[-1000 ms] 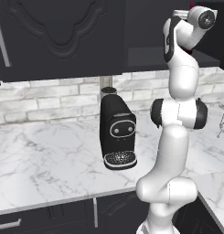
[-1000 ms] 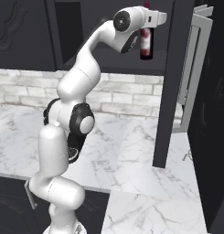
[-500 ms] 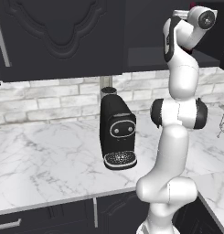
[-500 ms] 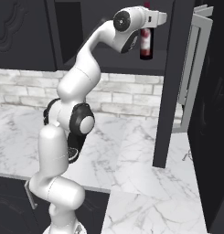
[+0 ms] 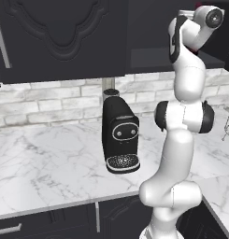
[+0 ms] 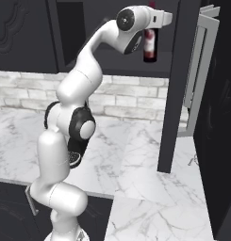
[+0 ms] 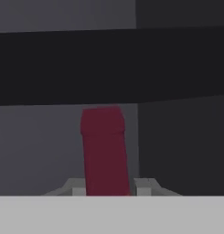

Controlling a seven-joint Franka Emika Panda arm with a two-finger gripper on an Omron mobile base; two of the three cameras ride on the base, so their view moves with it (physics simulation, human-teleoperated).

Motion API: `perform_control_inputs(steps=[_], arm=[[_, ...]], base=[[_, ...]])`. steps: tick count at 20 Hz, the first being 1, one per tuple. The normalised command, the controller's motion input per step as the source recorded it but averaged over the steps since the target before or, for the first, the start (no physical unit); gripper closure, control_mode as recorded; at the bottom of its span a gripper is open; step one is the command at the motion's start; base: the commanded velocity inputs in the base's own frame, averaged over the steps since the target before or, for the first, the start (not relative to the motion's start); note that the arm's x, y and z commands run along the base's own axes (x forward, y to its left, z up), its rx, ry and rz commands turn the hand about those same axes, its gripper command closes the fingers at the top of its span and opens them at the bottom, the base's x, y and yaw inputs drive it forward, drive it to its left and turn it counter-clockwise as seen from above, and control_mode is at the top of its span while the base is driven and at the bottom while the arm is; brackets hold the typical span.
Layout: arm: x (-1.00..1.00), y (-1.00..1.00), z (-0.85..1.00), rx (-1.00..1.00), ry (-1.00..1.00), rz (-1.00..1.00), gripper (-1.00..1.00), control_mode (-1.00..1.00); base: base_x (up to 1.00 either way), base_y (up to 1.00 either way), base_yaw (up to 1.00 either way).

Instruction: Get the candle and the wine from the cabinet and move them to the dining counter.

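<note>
The wine (image 6: 150, 44), a small dark bottle with a reddish label, stands upright inside the open cabinet (image 6: 112, 70). My gripper (image 6: 152, 20) is shut on its neck from the left. In the hand view the red-capped neck of the wine (image 7: 104, 146) rises between the gripper (image 7: 109, 186) tips, with the dark cabinet inside behind it. The arm reaches high, with its wrist at the top right of the left base view. The candle and the dining counter are out of view.
A black coffee machine (image 5: 119, 135) stands on the marble worktop (image 5: 46, 172) by the brick wall. The carved cabinet door (image 5: 64, 37) is closed at the upper left. A dark upright panel (image 6: 176, 94) and an open door (image 6: 202, 70) stand right of the bottle.
</note>
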Motion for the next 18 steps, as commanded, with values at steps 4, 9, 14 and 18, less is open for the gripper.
perform_control_inputs(steps=[4, 9, 14, 18], arm=[[-0.31, 0.06, -0.24, 0.00, 0.00, 0.00, 1.00, -1.00], [-0.43, 0.20, -0.41, 0.00, 0.00, 0.00, 1.00, -1.00], [-0.62, 0.42, -0.34, -0.01, -0.01, 0.00, 1.00, -1.00], [-0.81, 0.46, -0.13, -0.02, -0.05, 0.00, 1.00, -1.00]], base=[[0.00, 0.00, 0.00], [0.00, 0.00, 0.00], [0.00, 0.00, 0.00], [0.00, 0.00, 0.00]])
